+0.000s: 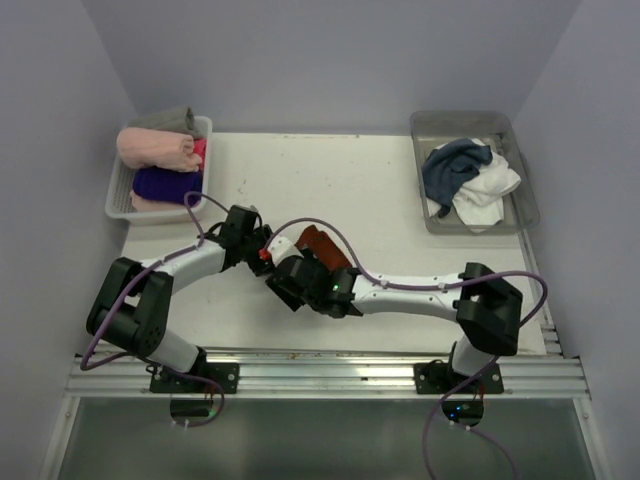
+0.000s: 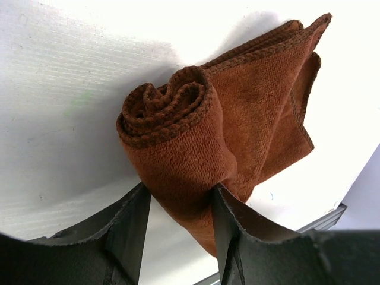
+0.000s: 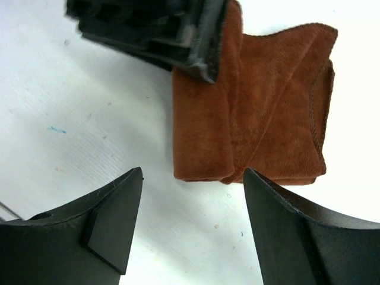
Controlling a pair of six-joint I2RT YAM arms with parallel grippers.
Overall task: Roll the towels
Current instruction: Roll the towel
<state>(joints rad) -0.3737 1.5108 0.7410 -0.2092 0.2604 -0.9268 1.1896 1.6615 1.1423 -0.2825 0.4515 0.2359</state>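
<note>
A rust-brown towel lies at the table's middle, partly rolled; its rolled end shows a spiral in the left wrist view and a loose flap trails behind. My left gripper is shut on the rolled end, its fingers pressing both sides. My right gripper is open and empty just short of the towel's near end; the towel lies ahead of its fingertips, not between them. A dark slate-blue towel and a white towel lie crumpled in a grey bin.
A white basket at the back left holds a pale pink roll, a deep purple roll and a grey cloth. The left gripper's body sits over the towel's rolled end. Walls close in on three sides.
</note>
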